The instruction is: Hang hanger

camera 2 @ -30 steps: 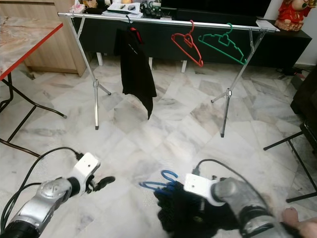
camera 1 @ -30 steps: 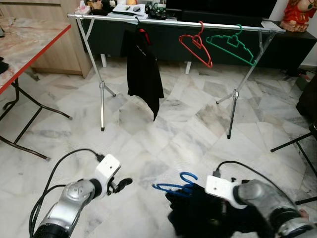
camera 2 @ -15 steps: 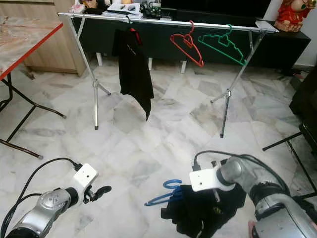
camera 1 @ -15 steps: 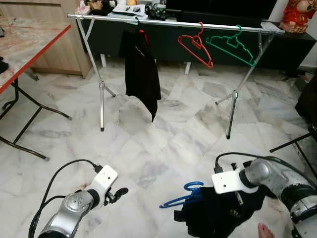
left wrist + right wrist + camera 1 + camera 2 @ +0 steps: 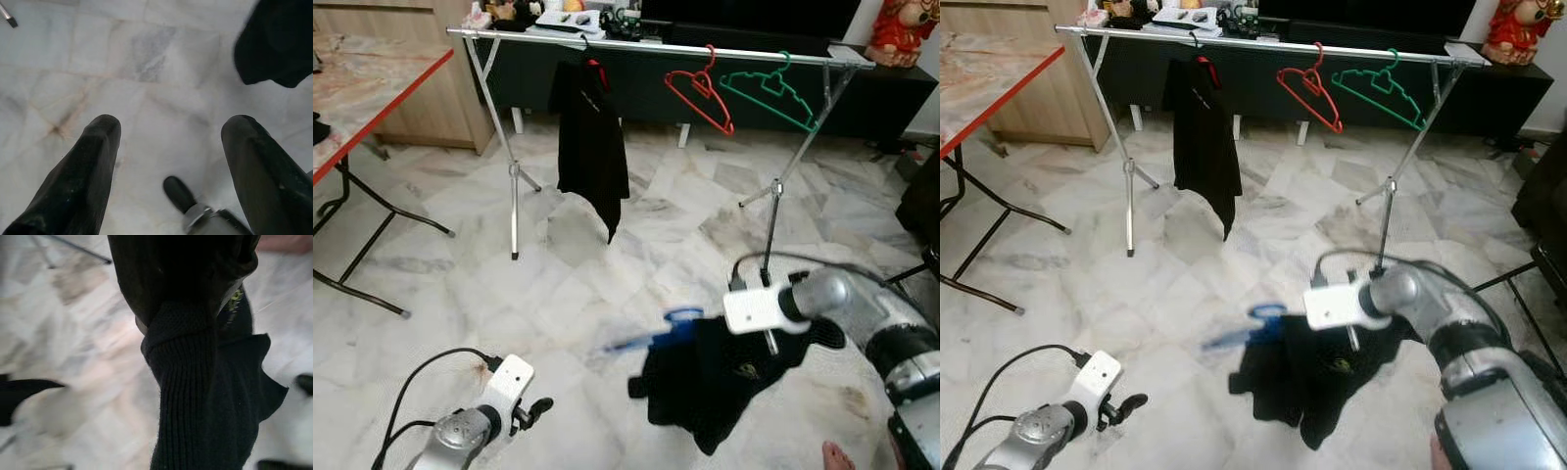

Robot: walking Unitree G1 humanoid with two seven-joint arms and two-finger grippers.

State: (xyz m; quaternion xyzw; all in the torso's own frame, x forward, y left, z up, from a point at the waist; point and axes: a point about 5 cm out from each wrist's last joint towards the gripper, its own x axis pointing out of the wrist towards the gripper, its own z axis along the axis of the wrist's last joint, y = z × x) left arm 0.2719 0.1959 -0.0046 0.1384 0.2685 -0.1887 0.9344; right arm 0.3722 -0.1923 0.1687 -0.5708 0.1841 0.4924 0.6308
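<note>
My right claw (image 5: 773,338) is clamped on a black shirt (image 5: 710,377) draped over a blue hanger (image 5: 656,333), holding both up above the marble floor (image 5: 607,284), in front of the clothes rack (image 5: 646,44) and well short of its rail. My left claw (image 5: 168,142) hangs low near the floor, its fingers (image 5: 88,166) spread wide and empty.

Your right arm reaches forward and inward at mid-height, its gripper (image 5: 773,338) clamped on the black garment (image 5: 715,377). Your left arm hangs low, close to your body, its gripper (image 5: 168,147) with fingers (image 5: 93,161) spread wide.
</note>
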